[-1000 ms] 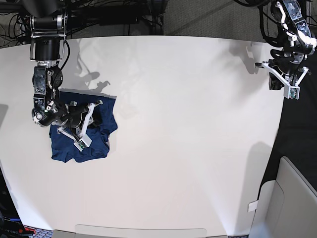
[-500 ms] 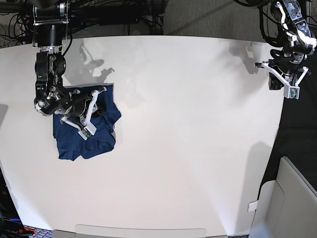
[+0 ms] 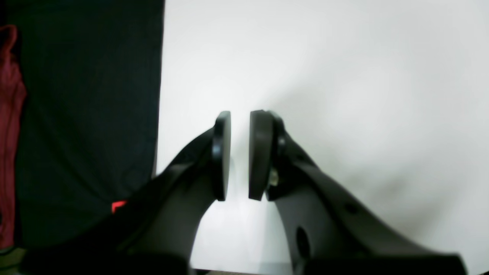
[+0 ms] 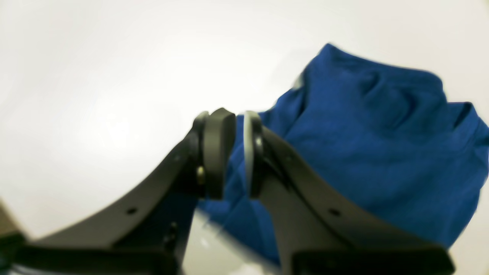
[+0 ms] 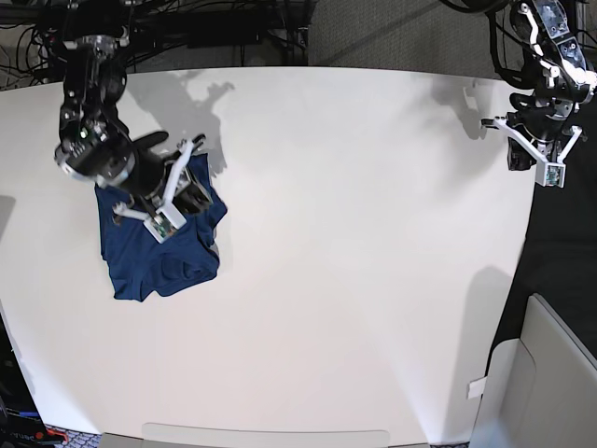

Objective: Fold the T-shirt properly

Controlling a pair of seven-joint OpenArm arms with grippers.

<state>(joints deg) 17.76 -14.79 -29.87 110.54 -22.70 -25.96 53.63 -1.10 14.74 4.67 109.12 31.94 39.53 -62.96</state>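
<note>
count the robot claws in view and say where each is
2. The right claw is over the shirt near the table's left side; the left claw hangs at its far right edge. None seems hidden.

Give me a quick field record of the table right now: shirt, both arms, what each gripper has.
shirt: dark blue knit T-shirt, roughly folded, lying mostly flat
location: near one side edge of the white table
right gripper: jaws nearly closed, nothing between the pads
left gripper: narrow gap, nothing between the pads, over bare table at the far edge
fold status: not neat yet
</note>
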